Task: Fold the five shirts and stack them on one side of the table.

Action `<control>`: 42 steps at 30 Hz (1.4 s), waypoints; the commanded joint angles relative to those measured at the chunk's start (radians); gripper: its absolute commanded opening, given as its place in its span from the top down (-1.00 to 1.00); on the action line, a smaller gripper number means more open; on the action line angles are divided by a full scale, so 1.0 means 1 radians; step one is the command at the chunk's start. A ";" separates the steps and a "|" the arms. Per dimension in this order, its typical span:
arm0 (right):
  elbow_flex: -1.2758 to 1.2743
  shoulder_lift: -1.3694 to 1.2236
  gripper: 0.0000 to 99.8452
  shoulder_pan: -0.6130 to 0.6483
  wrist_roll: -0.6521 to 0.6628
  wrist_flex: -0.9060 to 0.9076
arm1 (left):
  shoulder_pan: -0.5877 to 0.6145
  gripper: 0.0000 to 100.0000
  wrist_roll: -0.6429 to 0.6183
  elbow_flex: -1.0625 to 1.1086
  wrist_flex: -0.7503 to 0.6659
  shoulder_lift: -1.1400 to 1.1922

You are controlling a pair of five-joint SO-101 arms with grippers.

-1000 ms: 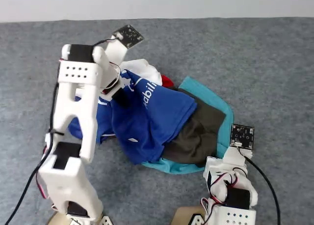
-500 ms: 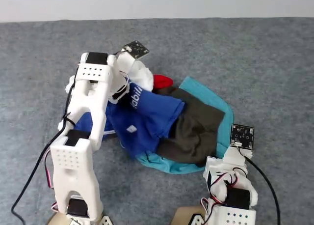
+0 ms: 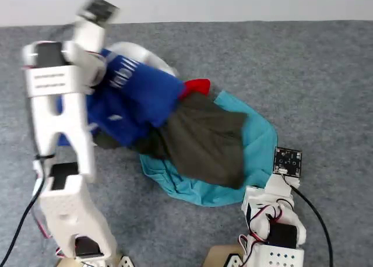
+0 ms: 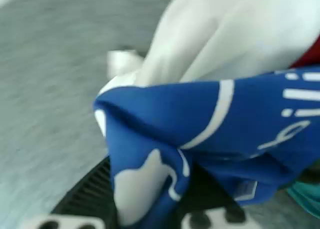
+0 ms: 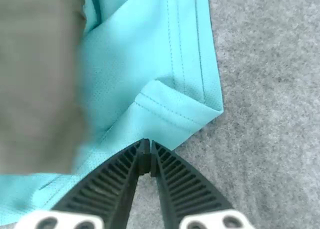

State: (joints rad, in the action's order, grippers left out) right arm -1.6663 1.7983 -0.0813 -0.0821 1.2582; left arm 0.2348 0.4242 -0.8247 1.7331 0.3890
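Ok so, starting on the left: my left gripper (image 4: 150, 209) is sitting up over the far left of the table (image 3: 326, 74) and hanging on to the blue shirt (image 3: 137, 98). I'm pretty sure the jaws are clamping it, since the cloth is bunching and hanging from there. The fabric is draping right over the fingertips though, so I'm not seeing the actual pinch.

The white shirt (image 3: 137, 51) is peeking out on the far side of the blue one, touching it. Just right of that, a bit of the red shirt (image 3: 197, 87) is poking out between the blue one and the dark shirt (image 3: 204, 139). The dark one is lying crumpled in the middle on top of the teal shirt (image 3: 256, 144), which is spreading out underneath toward the right and near side. My right gripper (image 5: 145, 159) is sitting at the near right, jaws pressed together with nothing in them, tips just at the teal hem.

Where I'm at, I reckon: nothing is folded and there's no stack, so I'm only picking the first shirt out of the heap. I'm guessing the blue one needs to come fully clear of the others and go down flat on bare table. That's probably calling for my right gripper opening up and taking a second corner, so the shirt is spreading out instead of landing in a lump.
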 commanded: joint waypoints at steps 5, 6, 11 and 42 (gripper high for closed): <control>-0.017 0.015 0.98 0.004 0.008 0.002 | 0.333 0.99 -0.044 -0.114 0.002 -0.129; -0.017 0.015 0.98 0.004 0.008 0.002 | 0.376 0.99 -0.054 -0.124 -0.009 -0.127; -0.017 0.015 0.98 0.004 0.008 0.002 | 0.588 0.99 -0.078 -0.136 -0.094 -0.127; -0.017 0.015 0.98 0.004 0.008 0.002 | 0.652 0.52 -0.003 0.019 -0.229 -0.133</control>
State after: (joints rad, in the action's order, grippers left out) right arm -1.6663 1.7983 -0.0813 -0.0821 1.2582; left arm 0.8945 0.4089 -0.7956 1.5275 0.3399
